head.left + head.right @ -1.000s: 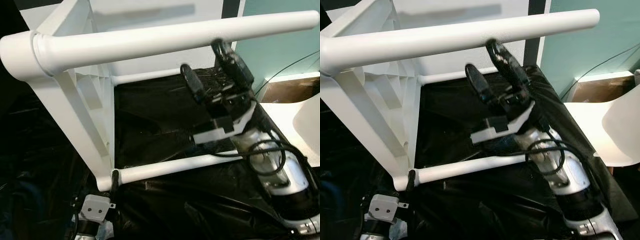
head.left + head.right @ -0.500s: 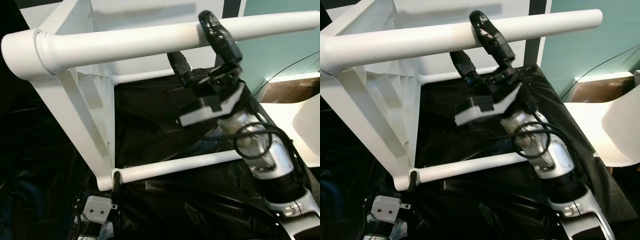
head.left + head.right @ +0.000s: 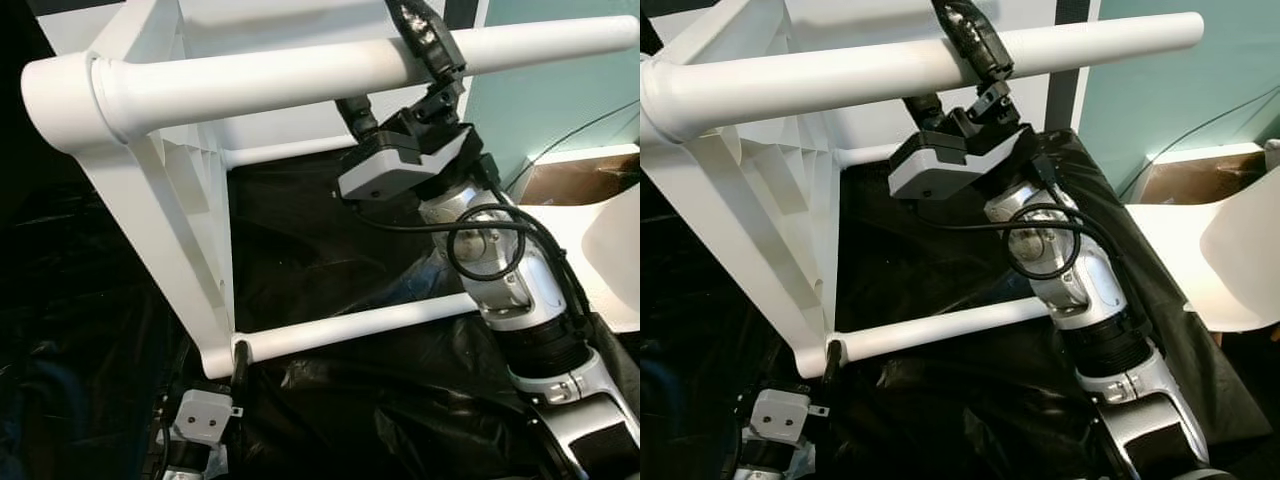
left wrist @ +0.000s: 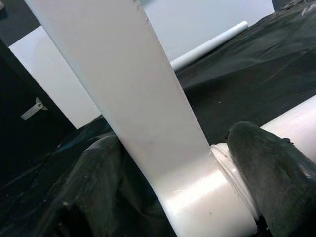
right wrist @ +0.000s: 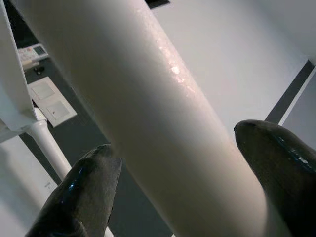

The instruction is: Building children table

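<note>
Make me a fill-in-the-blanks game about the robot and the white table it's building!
1. The right gripper has its two black fingers around the top table ____.
2. The table legs are the colour ____.
3. The left gripper sits at the table's lower ____, where the lower leg joins.
4. The sheet under the table is ____.

Missing words: leg; white; corner; black

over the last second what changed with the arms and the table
The right gripper rose from below the upper table leg and now straddles it, one finger on each side, not visibly clamped. The left gripper stayed at the lower leg's joint with the table frame, which shifted a little to the right.
</note>
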Controlling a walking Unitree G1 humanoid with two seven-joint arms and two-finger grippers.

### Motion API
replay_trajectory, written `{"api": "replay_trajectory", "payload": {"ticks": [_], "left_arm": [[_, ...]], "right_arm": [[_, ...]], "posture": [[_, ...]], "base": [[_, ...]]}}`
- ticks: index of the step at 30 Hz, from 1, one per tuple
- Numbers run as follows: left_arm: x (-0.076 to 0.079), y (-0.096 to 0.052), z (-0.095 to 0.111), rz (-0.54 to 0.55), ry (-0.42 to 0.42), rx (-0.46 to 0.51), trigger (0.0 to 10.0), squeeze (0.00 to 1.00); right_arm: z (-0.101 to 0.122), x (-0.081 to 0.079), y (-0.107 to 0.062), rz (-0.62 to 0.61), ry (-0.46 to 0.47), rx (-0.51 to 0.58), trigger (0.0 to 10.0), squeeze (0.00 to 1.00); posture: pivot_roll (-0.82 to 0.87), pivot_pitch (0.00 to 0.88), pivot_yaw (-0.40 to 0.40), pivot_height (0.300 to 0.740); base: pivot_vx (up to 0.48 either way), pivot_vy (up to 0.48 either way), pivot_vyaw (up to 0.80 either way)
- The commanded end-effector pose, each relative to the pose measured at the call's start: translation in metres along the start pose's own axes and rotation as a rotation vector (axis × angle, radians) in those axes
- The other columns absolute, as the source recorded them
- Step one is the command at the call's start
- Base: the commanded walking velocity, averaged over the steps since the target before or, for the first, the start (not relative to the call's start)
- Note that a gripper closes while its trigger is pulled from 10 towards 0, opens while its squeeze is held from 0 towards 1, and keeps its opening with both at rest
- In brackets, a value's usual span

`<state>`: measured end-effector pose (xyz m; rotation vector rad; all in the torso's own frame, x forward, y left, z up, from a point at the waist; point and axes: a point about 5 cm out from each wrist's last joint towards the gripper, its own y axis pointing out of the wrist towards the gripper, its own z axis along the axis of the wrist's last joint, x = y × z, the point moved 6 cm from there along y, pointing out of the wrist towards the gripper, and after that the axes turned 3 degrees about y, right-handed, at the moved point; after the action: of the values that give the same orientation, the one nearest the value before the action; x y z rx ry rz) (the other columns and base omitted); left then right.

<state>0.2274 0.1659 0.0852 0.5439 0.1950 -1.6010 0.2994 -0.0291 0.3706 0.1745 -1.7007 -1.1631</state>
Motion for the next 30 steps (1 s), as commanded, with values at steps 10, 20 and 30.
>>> {"api": "replay_trajectory", "payload": {"ticks": [10, 20, 30], "left_arm": [[0.005, 0.005, 0.009, 0.013, -0.008, 0.013, 10.0, 0.00], [0.008, 0.007, 0.015, 0.010, -0.014, 0.017, 10.0, 0.00], [0.008, 0.004, 0.020, 0.029, -0.030, 0.006, 10.0, 0.00]], "right_arm": [[-0.018, -0.021, 0.011, 0.102, 0.035, -0.129, 0.0, 0.00], [-0.031, -0.027, 0.014, 0.126, 0.122, -0.209, 0.0, 0.00], [-0.053, -0.038, 0.014, 0.109, 0.356, -0.362, 0.0, 0.00]], "posture": [[-0.04, 0.000, 0.065, 0.740], [-0.04, 0.000, 0.061, 0.740], [-0.04, 0.000, 0.060, 0.740]], "base": [[0.000, 0.000, 0.00], [0.000, 0.000, 0.00], [0.000, 0.000, 0.00]]}}
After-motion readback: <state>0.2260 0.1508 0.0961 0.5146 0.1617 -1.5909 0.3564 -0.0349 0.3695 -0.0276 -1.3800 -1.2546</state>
